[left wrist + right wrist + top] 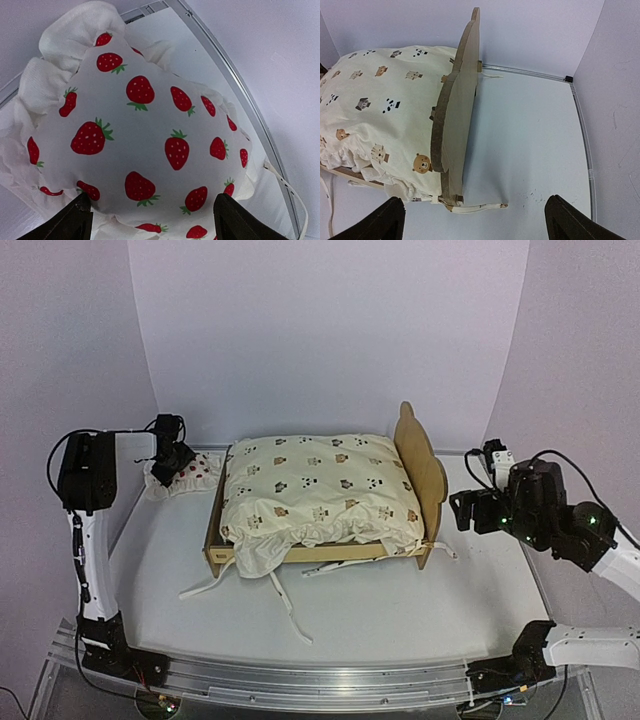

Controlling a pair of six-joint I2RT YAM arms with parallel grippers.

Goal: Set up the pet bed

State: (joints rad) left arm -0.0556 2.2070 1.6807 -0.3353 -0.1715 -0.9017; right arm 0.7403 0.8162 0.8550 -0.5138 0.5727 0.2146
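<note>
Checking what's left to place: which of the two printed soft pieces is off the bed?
The strawberry pillow, on the table beside the foot of the pet bed, under the left gripper. The animal-print cover lies on the bed.

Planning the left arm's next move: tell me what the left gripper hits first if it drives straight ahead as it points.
The strawberry pillow: it fills the wrist view ahead of the left gripper, whose fingers stand open. It looks close, though depth is unclear.

White ruffled pillow (pixel 145 130), printed with red strawberries, fills the view. Left gripper (pixel 150 222) is spread wide, dark fingertips (pixel 75 222) at the pillow's near edge; contact indeterminate. Metal rail (pixel 235 85) runs beyond the pillow, white cord (pixel 285 185) to its right.
</note>
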